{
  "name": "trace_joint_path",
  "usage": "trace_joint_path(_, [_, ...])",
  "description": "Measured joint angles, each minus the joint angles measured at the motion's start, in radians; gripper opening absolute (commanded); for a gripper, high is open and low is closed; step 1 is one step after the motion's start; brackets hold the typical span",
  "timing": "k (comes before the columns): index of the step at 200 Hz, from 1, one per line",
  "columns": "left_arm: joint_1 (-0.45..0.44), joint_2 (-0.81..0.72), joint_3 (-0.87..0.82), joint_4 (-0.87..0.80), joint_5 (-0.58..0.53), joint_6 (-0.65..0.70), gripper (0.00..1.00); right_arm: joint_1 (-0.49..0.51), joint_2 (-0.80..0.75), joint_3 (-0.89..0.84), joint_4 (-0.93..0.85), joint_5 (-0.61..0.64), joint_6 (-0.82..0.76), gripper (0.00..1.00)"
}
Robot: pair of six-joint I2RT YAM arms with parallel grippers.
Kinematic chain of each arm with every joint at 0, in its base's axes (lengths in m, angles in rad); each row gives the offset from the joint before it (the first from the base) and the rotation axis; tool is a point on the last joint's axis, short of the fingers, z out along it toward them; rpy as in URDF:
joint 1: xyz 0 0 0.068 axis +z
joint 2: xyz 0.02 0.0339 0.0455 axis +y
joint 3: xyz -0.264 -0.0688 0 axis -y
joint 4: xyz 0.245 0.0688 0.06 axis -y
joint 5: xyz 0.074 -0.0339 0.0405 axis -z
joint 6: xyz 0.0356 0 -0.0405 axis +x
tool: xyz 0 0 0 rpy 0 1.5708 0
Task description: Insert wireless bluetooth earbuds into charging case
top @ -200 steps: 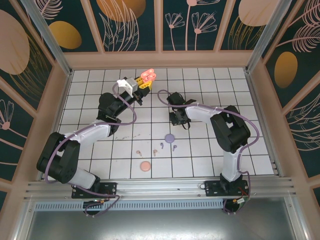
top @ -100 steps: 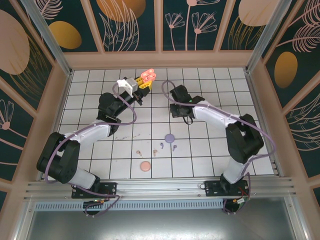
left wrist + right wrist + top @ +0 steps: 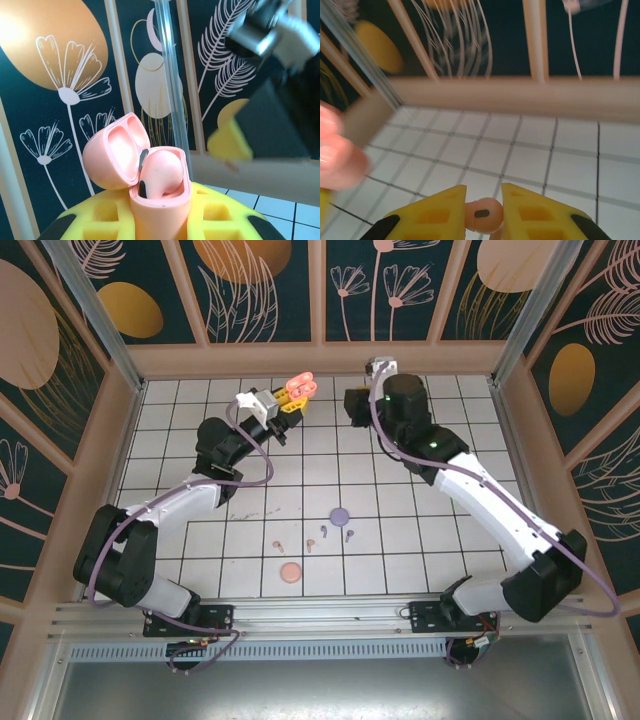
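My left gripper (image 3: 287, 406) is pinched on the base of the salmon-orange, egg-shaped plastic charging case (image 3: 161, 200). It holds the case upright and raised off the white tiled tabletop (image 3: 420, 540), with the hinged lid (image 3: 112, 150) swung back so that the wells face up for loading. In the left wrist view, one salmon-orange earbud (image 3: 161, 175) already sits in the case. My right gripper (image 3: 483, 194) is pinched on a second salmon-orange stemmed earbud (image 3: 482, 215), whose rounded head shows between the yellow fingers (image 3: 430, 217). It hangs near the case on its right side without touching it; I judge this to be the approach for insertion. I cannot make out the free well. Room is limited: the case is near the wooden rail (image 3: 320, 360) of the far wall, so there is little space beyond the case, while the side toward the arm bases is open. On that side, well apart from the case and both grippers, lie a purple round case (image 3: 339, 514), a pink round case (image 3: 291, 572) and four loose pink and purple earbuds (image 3: 310, 544).
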Motion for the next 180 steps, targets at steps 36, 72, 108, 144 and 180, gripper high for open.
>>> trace_joint_path(36, [-0.001,0.01,0.036,-0.025,0.039,0.003,0.0,0.0,-0.034,0.039,0.123,-0.072,-0.032,0.22])
trace_joint_path(72, [-0.001,0.032,0.066,-0.049,0.087,0.001,0.0,0.002,-0.03,0.042,0.216,-0.15,-0.035,0.22])
trace_joint_path(108, [-0.001,0.058,0.108,-0.083,0.119,-0.01,0.0,0.006,-0.013,0.042,0.283,-0.217,-0.027,0.22])
trace_joint_path(144, [-0.001,0.059,0.118,-0.093,0.134,-0.013,0.0,0.006,0.004,0.031,0.323,-0.252,-0.017,0.22])
trace_joint_path(180, [-0.001,0.059,0.119,-0.093,0.133,-0.013,0.0,0.006,0.018,0.005,0.343,-0.273,-0.002,0.22])
